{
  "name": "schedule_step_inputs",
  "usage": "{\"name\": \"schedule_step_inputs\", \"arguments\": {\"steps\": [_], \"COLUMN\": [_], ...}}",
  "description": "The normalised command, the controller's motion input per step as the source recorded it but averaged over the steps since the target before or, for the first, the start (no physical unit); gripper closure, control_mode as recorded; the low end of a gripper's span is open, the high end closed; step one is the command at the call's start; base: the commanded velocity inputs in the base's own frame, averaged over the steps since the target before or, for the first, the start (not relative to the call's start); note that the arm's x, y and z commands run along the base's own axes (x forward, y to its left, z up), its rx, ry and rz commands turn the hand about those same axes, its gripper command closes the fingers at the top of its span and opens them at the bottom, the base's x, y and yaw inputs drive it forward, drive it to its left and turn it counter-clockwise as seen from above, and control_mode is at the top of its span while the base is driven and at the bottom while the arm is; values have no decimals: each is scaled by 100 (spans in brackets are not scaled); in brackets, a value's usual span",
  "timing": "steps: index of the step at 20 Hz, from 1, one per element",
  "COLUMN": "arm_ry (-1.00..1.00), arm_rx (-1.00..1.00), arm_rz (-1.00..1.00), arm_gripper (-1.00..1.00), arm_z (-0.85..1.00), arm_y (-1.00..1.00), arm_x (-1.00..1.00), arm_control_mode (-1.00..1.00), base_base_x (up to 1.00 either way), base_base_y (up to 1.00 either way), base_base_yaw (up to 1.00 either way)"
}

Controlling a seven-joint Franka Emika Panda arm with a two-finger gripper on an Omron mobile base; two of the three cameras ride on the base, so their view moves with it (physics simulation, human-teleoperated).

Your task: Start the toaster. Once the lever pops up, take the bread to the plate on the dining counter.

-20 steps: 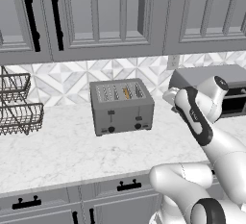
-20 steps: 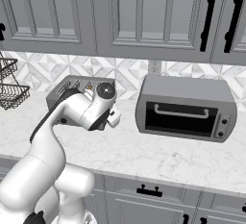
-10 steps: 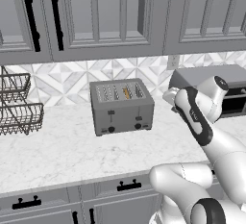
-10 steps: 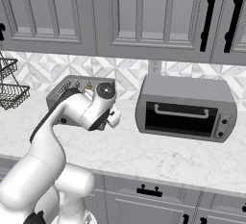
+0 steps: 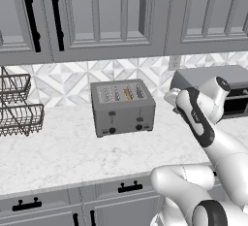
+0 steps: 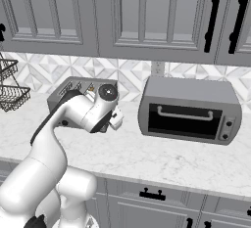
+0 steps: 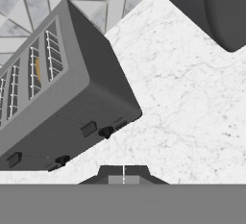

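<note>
The grey toaster (image 5: pixel 123 108) stands on the marble counter against the tiled wall, also seen as the toaster (image 6: pixel 73 92) behind my arm and the toaster (image 7: pixel 53 93) in the hand view. The bread (image 5: pixel 127 93) sits down in one top slot, showing as a golden sliver, the bread (image 7: pixel 37 70). Two dark front levers (image 7: pixel 89 129) sit on the toaster's face, the left one up and the right one pushed down, with small knobs below. My gripper (image 7: pixel 124 174) is shut and empty, hovering over the counter just right of the toaster's front corner, apart from it. The plate and dining counter are out of view.
A grey toaster oven (image 6: pixel 188 109) stands on the counter to the right, close to my hand. Wire baskets (image 5: pixel 17 106) hang at the far left. Upper cabinets (image 5: pixel 121 11) run overhead, and drawers (image 5: pixel 126 188) line the counter front.
</note>
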Motion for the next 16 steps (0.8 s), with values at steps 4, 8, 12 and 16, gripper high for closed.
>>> {"name": "schedule_step_inputs", "arguments": {"steps": [4, 8, 12, 16], "arm_ry": [0, 0, 0, 0], "arm_rx": [0, 0, 0, 0], "arm_rz": [0, 0, 0, 0], "arm_gripper": [100, 100, 100, 100], "arm_z": [0, 0, 0, 0], "arm_y": [0, 0, 0, 0], "arm_x": [0, 0, 0, 0], "arm_control_mode": [-100, -100, -100, -100], "base_base_x": [0, 0, 0, 0], "base_base_y": [0, 0, 0, 0], "base_base_yaw": [0, 0, 0, 0]}}
